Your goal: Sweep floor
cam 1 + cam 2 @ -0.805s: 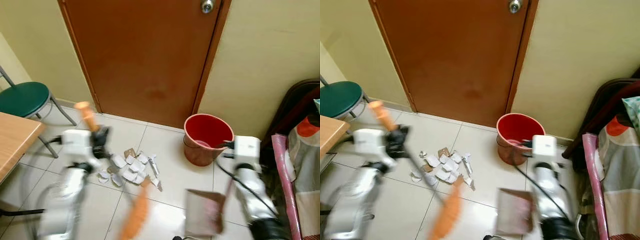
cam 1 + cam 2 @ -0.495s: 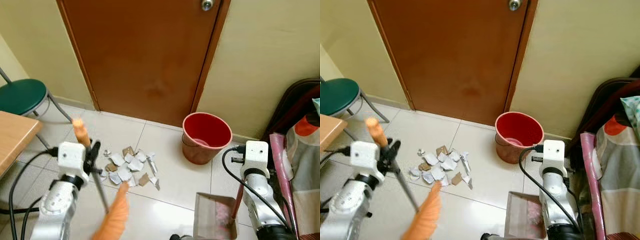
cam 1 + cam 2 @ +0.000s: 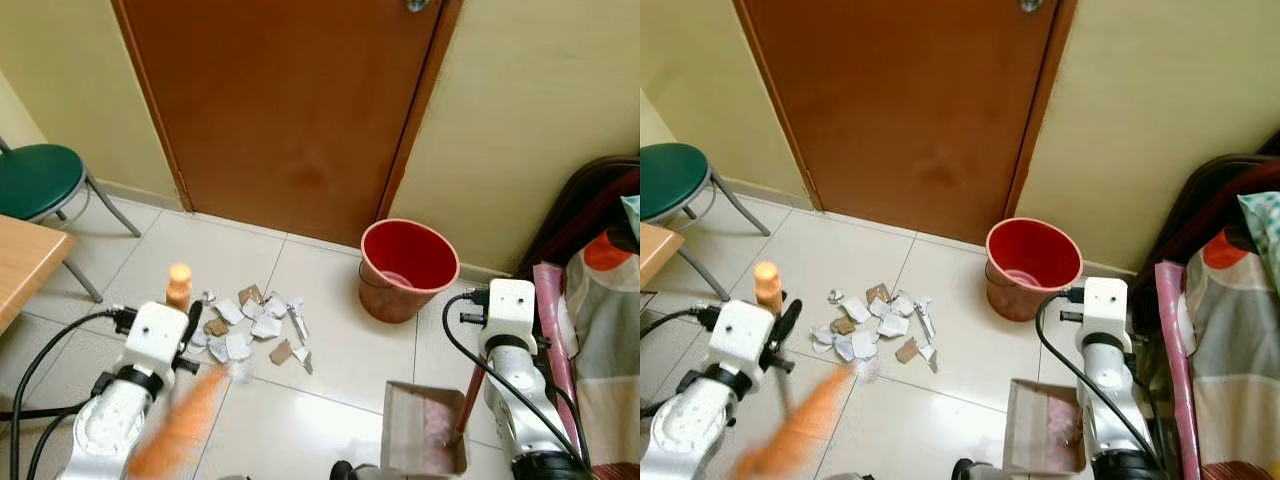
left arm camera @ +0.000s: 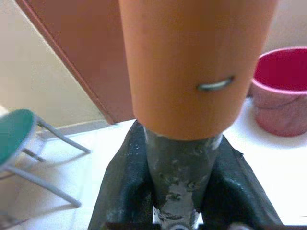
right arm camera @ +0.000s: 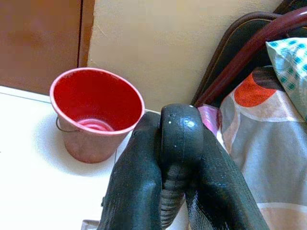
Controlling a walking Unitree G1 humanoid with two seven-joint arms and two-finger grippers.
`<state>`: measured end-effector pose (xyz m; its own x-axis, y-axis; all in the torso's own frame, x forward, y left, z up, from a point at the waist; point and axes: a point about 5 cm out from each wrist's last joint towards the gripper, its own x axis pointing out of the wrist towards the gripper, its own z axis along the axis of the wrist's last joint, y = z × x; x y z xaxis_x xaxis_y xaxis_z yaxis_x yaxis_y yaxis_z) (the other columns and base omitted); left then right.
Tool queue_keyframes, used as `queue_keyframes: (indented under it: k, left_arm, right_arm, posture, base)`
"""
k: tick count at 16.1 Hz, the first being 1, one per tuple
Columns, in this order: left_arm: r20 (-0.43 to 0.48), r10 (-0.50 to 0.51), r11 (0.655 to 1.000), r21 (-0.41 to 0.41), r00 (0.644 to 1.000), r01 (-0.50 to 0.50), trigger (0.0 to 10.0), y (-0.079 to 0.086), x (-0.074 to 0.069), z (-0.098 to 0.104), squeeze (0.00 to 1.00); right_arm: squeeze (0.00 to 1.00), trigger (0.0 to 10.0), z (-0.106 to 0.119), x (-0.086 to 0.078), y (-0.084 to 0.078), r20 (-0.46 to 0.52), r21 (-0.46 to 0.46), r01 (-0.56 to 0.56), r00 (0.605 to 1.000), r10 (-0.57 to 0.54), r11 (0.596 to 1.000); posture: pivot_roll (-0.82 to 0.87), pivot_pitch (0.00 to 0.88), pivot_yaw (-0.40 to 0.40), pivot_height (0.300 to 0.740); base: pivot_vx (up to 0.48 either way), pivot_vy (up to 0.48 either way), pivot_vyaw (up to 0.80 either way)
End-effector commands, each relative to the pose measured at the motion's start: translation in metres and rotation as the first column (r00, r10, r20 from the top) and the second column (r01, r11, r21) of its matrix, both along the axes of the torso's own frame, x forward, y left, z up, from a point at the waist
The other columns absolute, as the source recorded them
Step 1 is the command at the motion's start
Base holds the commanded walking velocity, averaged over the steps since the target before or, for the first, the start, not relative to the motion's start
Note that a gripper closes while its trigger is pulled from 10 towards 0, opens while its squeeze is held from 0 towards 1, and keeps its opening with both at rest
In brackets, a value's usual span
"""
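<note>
A pile of torn paper and cardboard scraps [image 3: 250, 325] lies on the pale tiles in front of the door. My left gripper [image 4: 178, 191] is shut on the broom's grey shaft just below its orange handle end [image 3: 179, 283]. The orange broom head [image 3: 175, 425] is motion-blurred, low at the near left of the pile. My right gripper [image 5: 180, 163] is shut on the dustpan's black handle grip. The dustpan [image 3: 425, 440] sits on the floor at the near right. A red bucket [image 3: 408, 268] stands by the wall beyond it.
The brown door [image 3: 290, 100] is shut behind the pile. A green stool [image 3: 40, 180] and a wooden table corner [image 3: 25, 265] are at the left. A dark chair frame and patterned bedding [image 3: 605, 300] crowd the right side. Black cables trail from both arms.
The broom head has swung from just in front of the pile to its near left. My left arm has dropped lower. The dustpan and right arm have settled and are sharp now.
</note>
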<state>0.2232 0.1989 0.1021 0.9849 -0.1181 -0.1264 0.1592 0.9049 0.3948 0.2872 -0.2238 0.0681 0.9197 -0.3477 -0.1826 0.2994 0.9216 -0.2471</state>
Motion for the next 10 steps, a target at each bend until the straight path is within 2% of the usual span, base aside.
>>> queue_keyframes:
  k: [1, 2, 4, 5, 7, 8, 10]
  left_arm:
    - [-0.011, 0.103, 0.994, 0.029, 0.995, -0.103, 10.0, 0.002, -0.003, 0.002, 0.00]
    - [0.009, 0.199, 0.980, -0.021, 0.980, -0.198, 10.0, 0.000, -0.003, 0.002, 0.00]
    - [0.036, 0.283, 0.954, -0.110, 0.958, -0.278, 10.0, -0.003, -0.001, 0.004, 0.00]
    - [0.009, 0.309, 0.941, -0.151, 0.951, -0.304, 10.0, -0.005, -0.001, 0.003, 0.00]
    - [-0.083, 0.297, 0.922, -0.235, 0.951, -0.308, 10.0, -0.011, -0.003, -0.002, 0.00]
    - [-0.155, 0.250, 0.899, -0.330, 0.956, -0.288, 10.0, -0.021, -0.006, -0.005, 0.00]
    - [-0.179, 0.231, 0.886, -0.368, 0.956, -0.283, 10.0, -0.026, -0.007, -0.005, 0.00]
  right_arm:
    - [0.00, 10.0, -0.005, -0.005, -0.007, -0.038, -0.020, 0.012, 0.999, -0.012, 1.000]
    - [0.00, 10.0, -0.006, -0.006, -0.007, -0.044, -0.018, 0.011, 0.999, -0.011, 1.000]
    - [0.00, 10.0, -0.007, -0.005, -0.003, -0.050, -0.011, -0.001, 0.999, 0.000, 1.000]
    - [0.00, 10.0, -0.007, -0.004, 0.000, -0.051, -0.007, -0.009, 0.999, 0.009, 1.000]
    - [0.00, 10.0, -0.006, -0.002, 0.001, -0.054, -0.002, -0.016, 0.998, 0.016, 1.000]
    - [0.00, 10.0, -0.007, -0.001, 0.002, -0.056, 0.001, -0.020, 0.998, 0.020, 1.000]
    - [0.00, 10.0, -0.007, 0.000, 0.002, -0.059, 0.003, -0.022, 0.998, 0.022, 1.000]
  posture:
    - [0.09, 0.168, -0.052, 0.740]
    - [0.09, 0.169, -0.055, 0.740]
    - [0.10, 0.168, -0.060, 0.740]
    - [0.10, 0.166, -0.060, 0.740]
    - [0.09, 0.167, -0.062, 0.740]
    - [0.09, 0.167, -0.059, 0.740]
    - [0.09, 0.167, -0.059, 0.740]
  base:
    - [0.000, 0.000, 0.00]
    - [0.000, 0.000, 0.00]
    - [0.000, 0.000, 0.00]
    - [0.000, 0.000, 0.00]
    - [0.000, 0.000, 0.00]
    - [0.000, 0.000, 0.00]
    - [0.000, 0.000, 0.00]
